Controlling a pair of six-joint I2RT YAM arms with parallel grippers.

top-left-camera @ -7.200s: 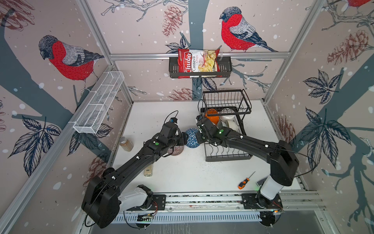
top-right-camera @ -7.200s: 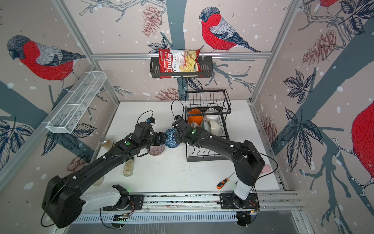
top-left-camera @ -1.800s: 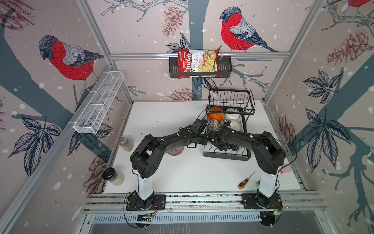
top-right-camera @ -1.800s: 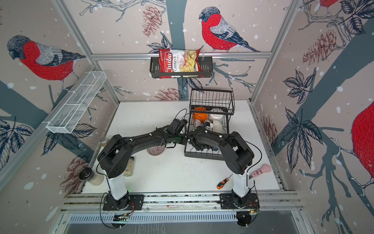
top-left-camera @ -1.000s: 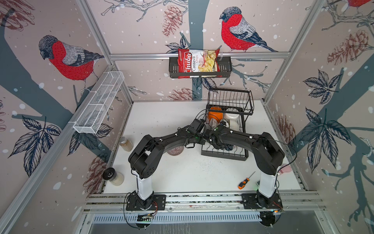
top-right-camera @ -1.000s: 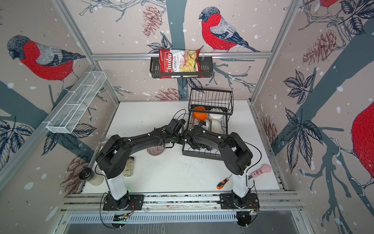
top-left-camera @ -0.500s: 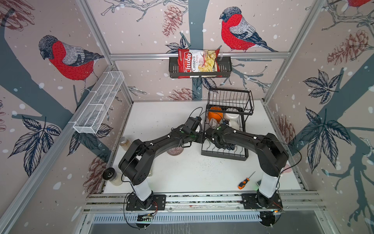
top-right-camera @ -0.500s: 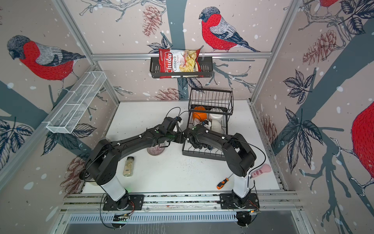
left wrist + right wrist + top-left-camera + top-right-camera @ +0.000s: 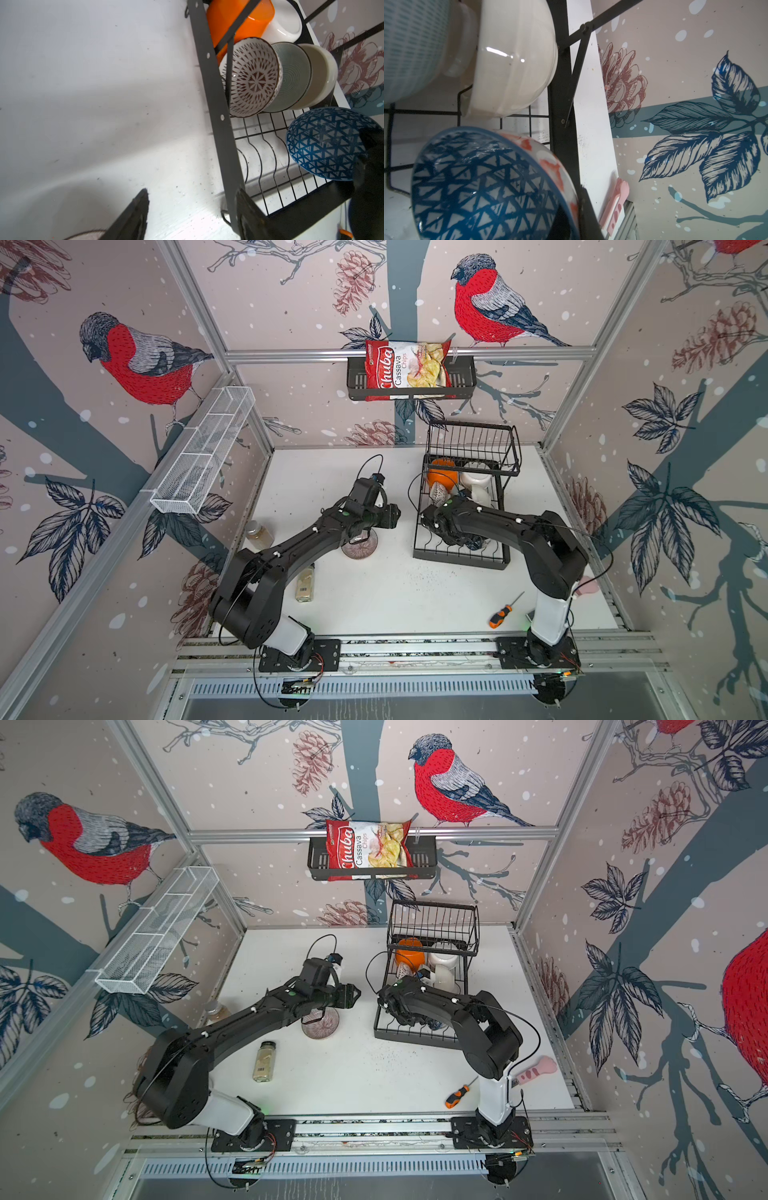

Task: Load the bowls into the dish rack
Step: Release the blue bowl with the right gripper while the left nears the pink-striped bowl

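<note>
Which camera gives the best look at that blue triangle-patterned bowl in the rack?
The left wrist view: the blue bowl shows almost whole, low in the dish rack. The right wrist view crops it close-up; in both top views only a sliver peeks from under the right arm.

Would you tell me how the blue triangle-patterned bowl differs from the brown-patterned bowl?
The blue bowl carries blue triangles; the brown bowl has a brown starburst. The blue bowl is gripped by the right gripper in the dish rack's lower tier; the brown bowl stands on edge, free, beside the pale green bowl. Both are round and patterned.
</note>
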